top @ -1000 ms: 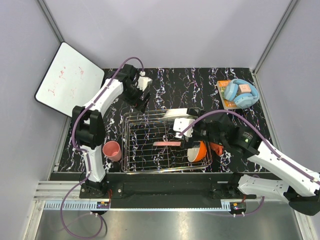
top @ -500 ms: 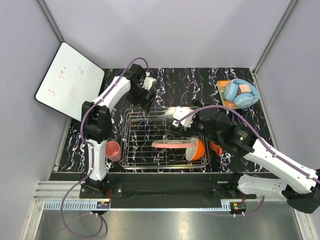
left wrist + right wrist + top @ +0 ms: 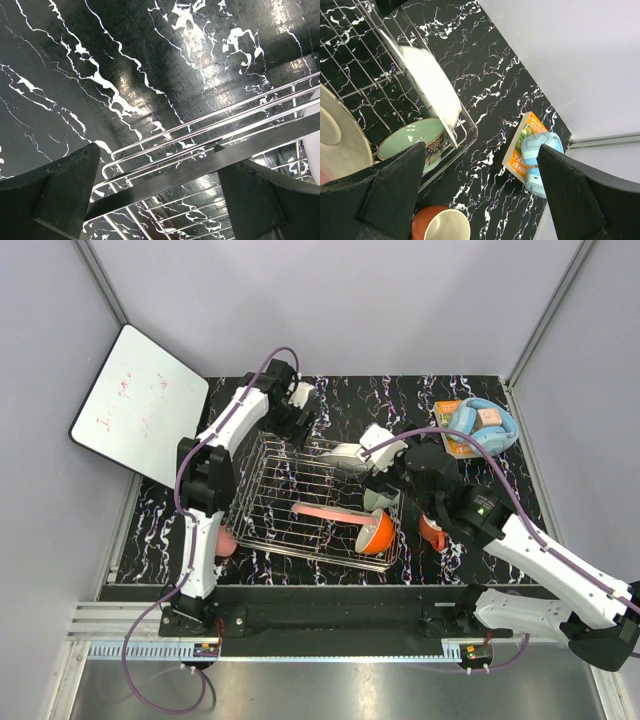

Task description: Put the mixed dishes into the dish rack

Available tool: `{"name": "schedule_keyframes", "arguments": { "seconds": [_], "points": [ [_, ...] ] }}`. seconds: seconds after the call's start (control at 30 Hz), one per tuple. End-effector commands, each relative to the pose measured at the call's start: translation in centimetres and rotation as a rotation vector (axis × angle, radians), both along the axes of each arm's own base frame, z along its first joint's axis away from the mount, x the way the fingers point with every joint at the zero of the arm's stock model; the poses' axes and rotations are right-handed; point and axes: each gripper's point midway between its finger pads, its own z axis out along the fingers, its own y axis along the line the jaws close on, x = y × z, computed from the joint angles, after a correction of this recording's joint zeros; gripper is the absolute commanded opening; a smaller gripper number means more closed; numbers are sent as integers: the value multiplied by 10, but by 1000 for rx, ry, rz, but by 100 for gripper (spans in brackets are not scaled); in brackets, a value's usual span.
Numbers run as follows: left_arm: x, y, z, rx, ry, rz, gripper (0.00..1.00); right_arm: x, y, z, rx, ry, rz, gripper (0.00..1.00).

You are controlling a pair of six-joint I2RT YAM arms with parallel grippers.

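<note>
The dish rack (image 3: 275, 495) sits skewed on the black marble table. It holds the pink plate (image 3: 325, 512), the orange bowl (image 3: 378, 532), the white plate (image 3: 345, 455) and the mint-green bowl (image 3: 378, 498). The orange mug (image 3: 432, 532) stands right of the rack. The pink cup (image 3: 225, 540) peeks from under its left edge. My left gripper (image 3: 300, 425) is open, its fingers astride the rack's far-left corner rim (image 3: 200, 130). My right gripper (image 3: 392, 472) is open and empty above the rack's right end. The right wrist view shows the white plate (image 3: 427, 82), mint-green bowl (image 3: 410, 142) and mug (image 3: 442, 225).
A white board (image 3: 140, 400) leans off the table's far-left corner. Light-blue headphones (image 3: 482, 425) lie on an orange book (image 3: 448, 430) at the far right; they also show in the right wrist view (image 3: 540, 160). Grey walls close in the back and sides.
The rack has swung round, its far-left corner moving back and right with my left gripper, and the dishes shifted with it. My right gripper has drawn back from the orange bowl.
</note>
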Motion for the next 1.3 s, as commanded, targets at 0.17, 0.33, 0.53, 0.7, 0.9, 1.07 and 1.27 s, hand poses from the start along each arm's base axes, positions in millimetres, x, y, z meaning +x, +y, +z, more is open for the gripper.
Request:
{"name": "schedule_keyframes", "arguments": {
  "seconds": [0.17, 0.33, 0.53, 0.7, 0.9, 1.07, 1.27],
  "points": [
    [25, 2, -17, -2, -37, 194, 98, 8, 5, 8, 94, -9, -24, 100],
    [20, 3, -31, 7, -12, 255, 93, 10, 6, 5, 100, 0, -24, 100],
    [24, 0, -36, 14, -14, 287, 84, 12, 7, -4, 95, 19, -24, 100],
    [28, 0, -28, 17, -40, 270, 94, 13, 7, -8, 91, 26, -23, 100],
    [38, 18, 13, 91, -168, 229, 99, 15, 9, -10, 101, 34, -25, 100],
    [24, 44, 80, 134, -285, 194, 99, 16, 7, -11, 111, 32, -39, 100],
    [-14, 81, 150, 49, -352, 225, 99, 19, 5, -16, 121, 28, -58, 100]
  ]
}}
